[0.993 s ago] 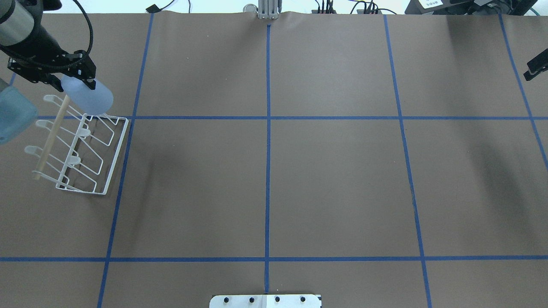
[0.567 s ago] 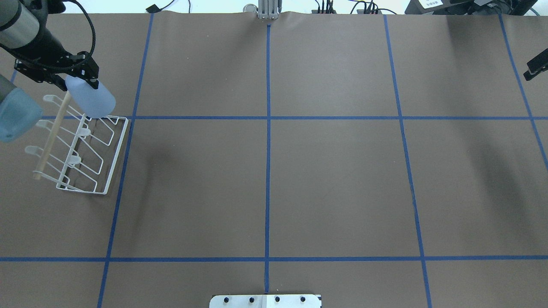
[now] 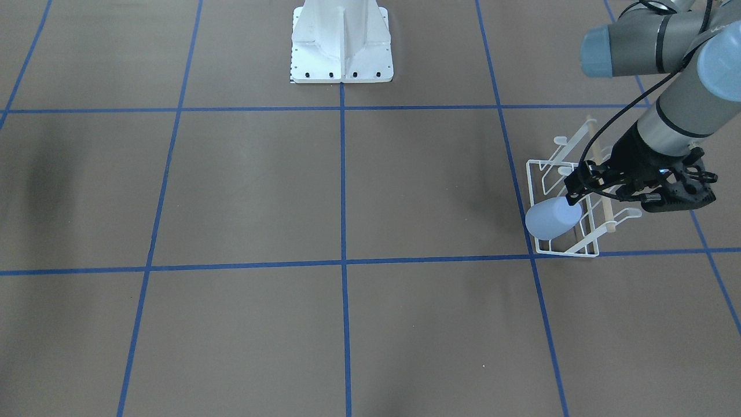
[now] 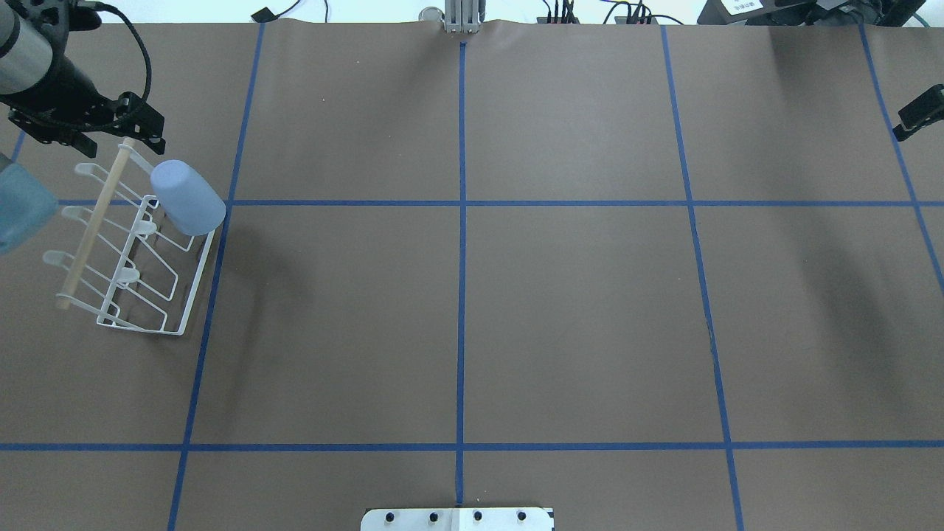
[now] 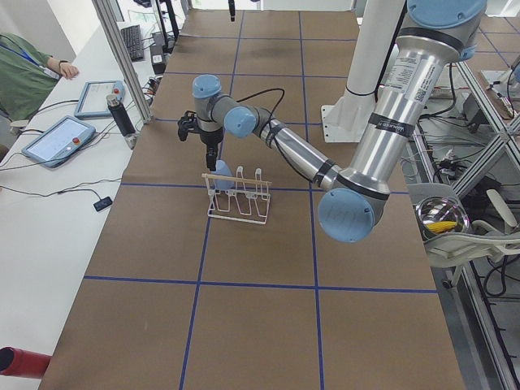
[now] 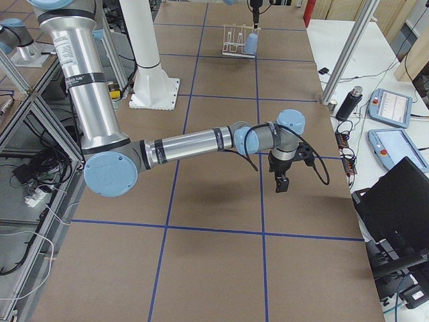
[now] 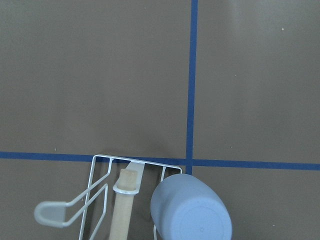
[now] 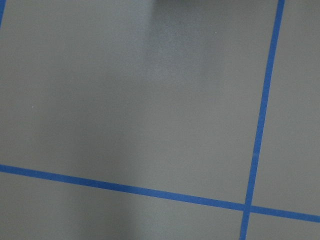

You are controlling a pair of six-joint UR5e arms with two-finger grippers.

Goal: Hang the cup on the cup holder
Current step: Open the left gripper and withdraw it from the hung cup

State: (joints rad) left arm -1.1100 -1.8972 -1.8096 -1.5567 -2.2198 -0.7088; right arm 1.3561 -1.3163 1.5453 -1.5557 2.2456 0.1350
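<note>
- Front-facing view: no readable writing anywhere. The left gripper [image 3: 634, 188] hovers over the cup holder [image 3: 606, 217], jaws spread and holding nothing. The cup [image 3: 553, 219] sits tilted on an end prong, its closed base pointing up and outward. One black finger is close to the cup; contact can't be judged here.
- Overhead view: there's a white label [image 4: 745, 6] on gear past the table's [image 4: 457, 332] far edge, print too small to read. The left gripper is clear of the cup, a gap showing between them. The cup sits at the rack's far corner, on the side toward table centre. The right gripper [image 4: 917, 120] just pokes in at the right edge; whether it's spread or closed, I cannot tell.
- Exterior left view: a sticker [image 5: 404, 71] on the near arm's silver tube, illegible. The cup is on the rack under the left gripper.
- Exterior right view: the right gripper hangs over bare table beside a blue tape line [image 6: 261, 154], well apart from the rack.
- Left wrist view: the cup's round base is just beside the wooden dowel [image 7: 122, 210]; no fingers in shot.
- Right wrist view: only table and tape.
</note>
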